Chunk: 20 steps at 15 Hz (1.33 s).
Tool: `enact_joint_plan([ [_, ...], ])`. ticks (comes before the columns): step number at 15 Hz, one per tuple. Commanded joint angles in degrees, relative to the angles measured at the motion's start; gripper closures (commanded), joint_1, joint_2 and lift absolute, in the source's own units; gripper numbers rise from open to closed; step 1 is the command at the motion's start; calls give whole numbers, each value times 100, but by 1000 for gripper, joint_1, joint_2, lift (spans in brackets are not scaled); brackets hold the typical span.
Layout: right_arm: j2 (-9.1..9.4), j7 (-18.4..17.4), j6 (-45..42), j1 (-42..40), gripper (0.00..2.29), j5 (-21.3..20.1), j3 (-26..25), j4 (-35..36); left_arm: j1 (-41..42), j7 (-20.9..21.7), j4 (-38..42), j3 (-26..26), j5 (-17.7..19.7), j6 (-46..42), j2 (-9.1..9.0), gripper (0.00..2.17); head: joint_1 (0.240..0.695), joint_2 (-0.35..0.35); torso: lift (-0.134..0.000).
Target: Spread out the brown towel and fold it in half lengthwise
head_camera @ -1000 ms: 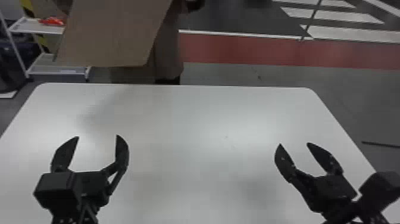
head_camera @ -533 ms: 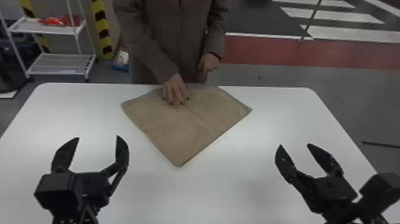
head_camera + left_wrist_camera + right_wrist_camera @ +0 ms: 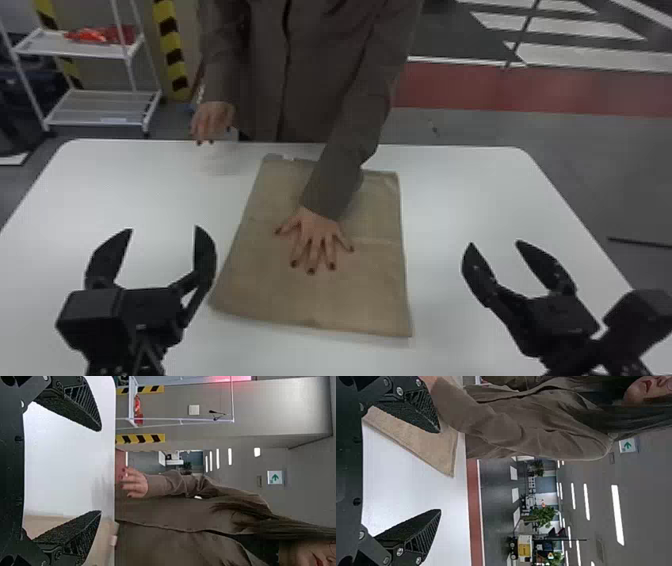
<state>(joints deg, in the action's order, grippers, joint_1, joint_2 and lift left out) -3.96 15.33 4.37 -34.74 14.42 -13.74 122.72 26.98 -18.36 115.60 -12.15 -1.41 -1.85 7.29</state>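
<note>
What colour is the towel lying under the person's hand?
The towel is plain brown, a light tan shade; the head view shows it best.

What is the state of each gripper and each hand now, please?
Left gripper: open, empty.
Right gripper: open, empty.
Person's hand on the towel: open, fingers spread.
Person's other hand: fingers loosely open.

Beyond a white table (image 3: 125, 200), a red item (image 3: 92, 35) is being borne by a white rack (image 3: 40, 46), near which yellow-and-black striped bands (image 3: 170, 45) are being displayed; the grey floor (image 3: 475, 135) is being crossed by a red strip (image 3: 475, 90), and darker ground beyond is being marked by white stripes (image 3: 590, 56). In the right wrist view, a green-and-white sign (image 3: 628, 445), leafy plants (image 3: 544, 515) and lit ceiling lights (image 3: 617, 514) are being shown
</note>
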Motion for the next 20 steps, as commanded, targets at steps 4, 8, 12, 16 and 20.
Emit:
enact_joint_plan([
  [4, 9, 5, 34, 28, 184, -18, 21, 15, -17, -1, 6, 2, 0, 6, 0, 147, 695, -139, -123],
  [8, 9, -4, 34, 37, 164, -9, 29, 15, -17, -45, -20, 2, 0, 6, -9, 147, 695, -135, -123],
  [12, 0, 40, 69, 28, 147, -9, 21, 33, -17, -45, -29, 2, 0, 6, -26, 147, 695, -133, -123],
  [16, 9, 75, 52, 37, 147, -44, 29, 33, -26, -53, -82, 19, 18, -65, -44, 147, 695, -132, -123],
  [20, 0, 67, 614, 319, 147, -220, 109, -28, -263, -53, -468, 46, 193, -328, -61, 144, 695, -125, -123],
])
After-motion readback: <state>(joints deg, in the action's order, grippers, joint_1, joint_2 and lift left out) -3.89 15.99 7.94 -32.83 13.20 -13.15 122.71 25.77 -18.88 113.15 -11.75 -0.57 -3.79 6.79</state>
